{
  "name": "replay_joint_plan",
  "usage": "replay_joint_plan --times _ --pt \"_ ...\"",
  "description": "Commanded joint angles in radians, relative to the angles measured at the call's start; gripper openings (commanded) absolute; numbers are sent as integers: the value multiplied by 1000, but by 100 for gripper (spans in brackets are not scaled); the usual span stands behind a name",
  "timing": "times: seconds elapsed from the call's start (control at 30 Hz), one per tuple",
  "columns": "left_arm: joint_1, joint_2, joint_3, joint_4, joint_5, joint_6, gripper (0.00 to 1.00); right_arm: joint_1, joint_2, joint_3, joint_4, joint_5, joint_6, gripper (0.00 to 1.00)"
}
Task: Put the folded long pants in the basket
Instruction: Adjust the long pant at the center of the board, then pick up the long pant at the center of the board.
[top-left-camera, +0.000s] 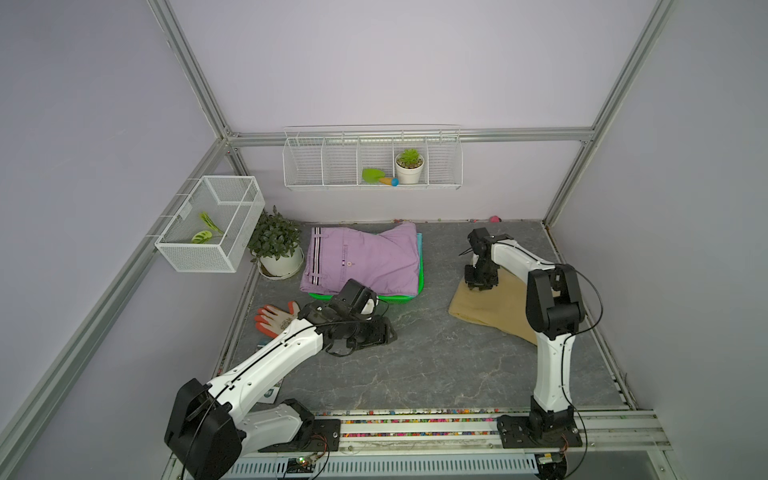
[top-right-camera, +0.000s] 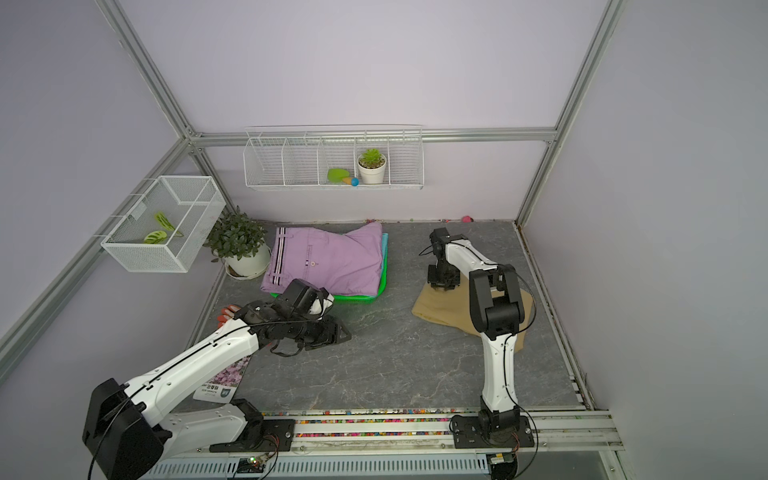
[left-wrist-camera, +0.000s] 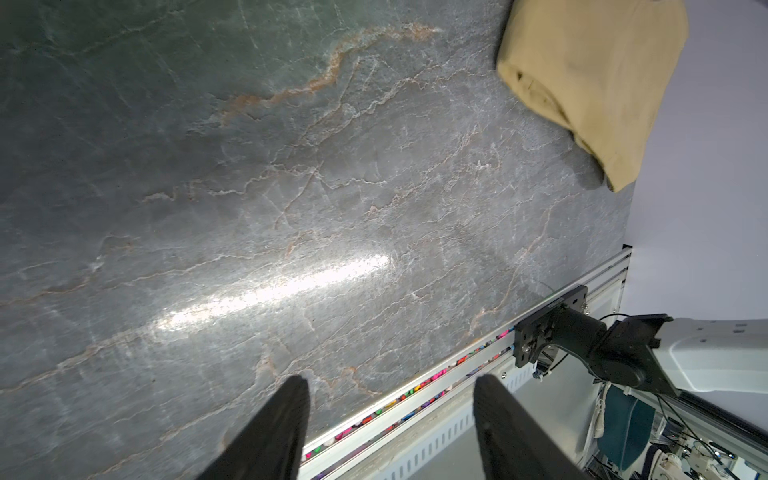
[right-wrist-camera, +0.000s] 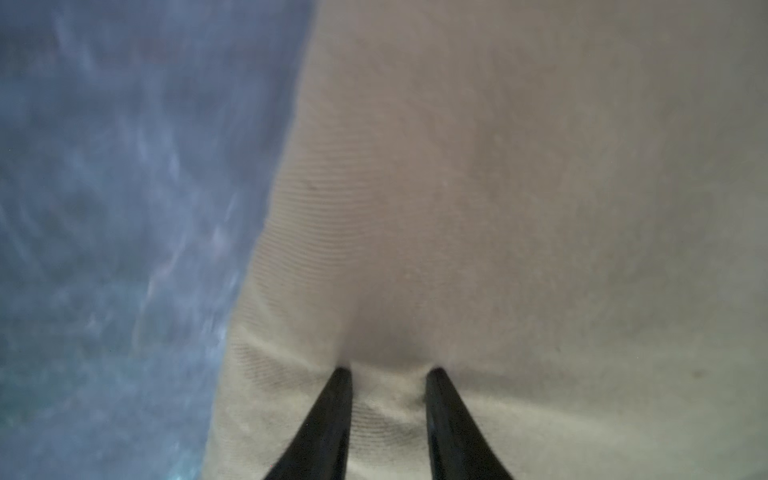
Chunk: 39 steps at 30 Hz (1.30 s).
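Observation:
Lilac folded long pants (top-left-camera: 361, 257) (top-right-camera: 328, 259) with a striped waistband lie on top in the green basket (top-left-camera: 420, 286) (top-right-camera: 384, 282), and a teal-blue edge (top-left-camera: 419, 245) shows beneath them. On the table to the right lie the tan folded pants (top-left-camera: 490, 307) (top-right-camera: 444, 309) (left-wrist-camera: 590, 83) (right-wrist-camera: 498, 208). My right gripper (top-left-camera: 480, 286) (top-right-camera: 442, 286) (right-wrist-camera: 389, 370) points down onto their far left corner, jaws narrow with a ridge of tan cloth pinched between them. My left gripper (top-left-camera: 390, 332) (top-right-camera: 347, 332) (left-wrist-camera: 392, 380) hovers open and empty just in front of the basket.
An orange-fingered glove (top-left-camera: 274, 318) lies left of my left wrist. A potted plant (top-left-camera: 276, 245) stands left of the basket. A wire mesh box (top-left-camera: 212, 224) hangs on the left wall, a wire rack (top-left-camera: 372, 158) on the back wall. A booklet (top-right-camera: 224, 382) lies front left.

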Motion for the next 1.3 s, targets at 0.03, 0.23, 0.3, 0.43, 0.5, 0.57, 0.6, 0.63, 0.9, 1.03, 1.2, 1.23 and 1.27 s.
replay_joint_plan --times 0.03,0.23,0.3,0.43,0.5,0.57,0.6,0.63,0.9,1.03,1.2,1.23,1.27 --pt "-1 -18 -14 35 -4 -13 68 153 -123 -295 15 -200 21 34" --pt "-2 2 -91 159 50 -57 68 284 -318 -502 147 -270 98 34" --pt "-7 4 -131 229 83 -87 69 299 -345 -533 191 -284 117 34" --pt "-20 -25 -187 314 86 -135 70 304 -408 -566 211 -232 120 35" --pt "-26 -28 -213 359 87 -167 72 304 -444 -565 182 -161 101 36" --pt "-55 -19 -244 436 91 -213 77 303 -475 -571 146 -109 79 36" --pt "-70 -10 -257 475 90 -236 79 303 -486 -583 136 -99 78 36" --pt "-82 -2 -279 521 93 -262 79 303 -495 -597 125 -90 82 36" --pt "-95 97 -397 791 97 -354 80 413 -456 -706 227 -202 200 27" --pt "-97 183 -430 915 124 -383 76 520 -428 -699 396 -337 308 26" --pt "-97 216 -451 927 102 -387 74 510 -513 -673 406 -307 316 29" --pt "-98 219 -455 925 96 -387 73 487 -530 -672 385 -298 304 30" --pt "-97 228 -459 929 93 -387 71 458 -546 -676 371 -306 295 30"
